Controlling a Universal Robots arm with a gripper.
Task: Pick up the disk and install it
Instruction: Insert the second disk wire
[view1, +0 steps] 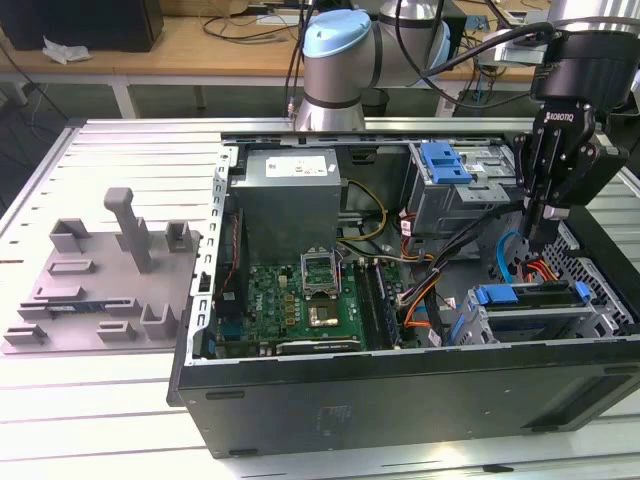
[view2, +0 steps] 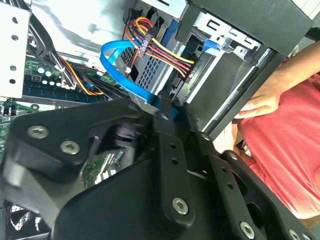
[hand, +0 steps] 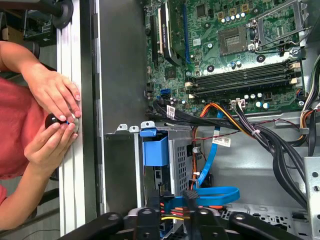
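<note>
Your gripper (view1: 538, 238) hangs inside the open computer case (view1: 400, 400), just above the drive cage (view1: 520, 320), fingers partly closed. The disk (view1: 530, 297) already sits in that cage, blue bracket showing, so I judge the install step nearly complete. Any further press calls for care around the blue cable (hand: 215, 192) beside the fingertips.

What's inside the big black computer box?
Inside the open black computer case sit a green circuit board, a grey metal power box, coloured wires and blue-handled drive trays. Whatever lies under the board is hidden.
</note>
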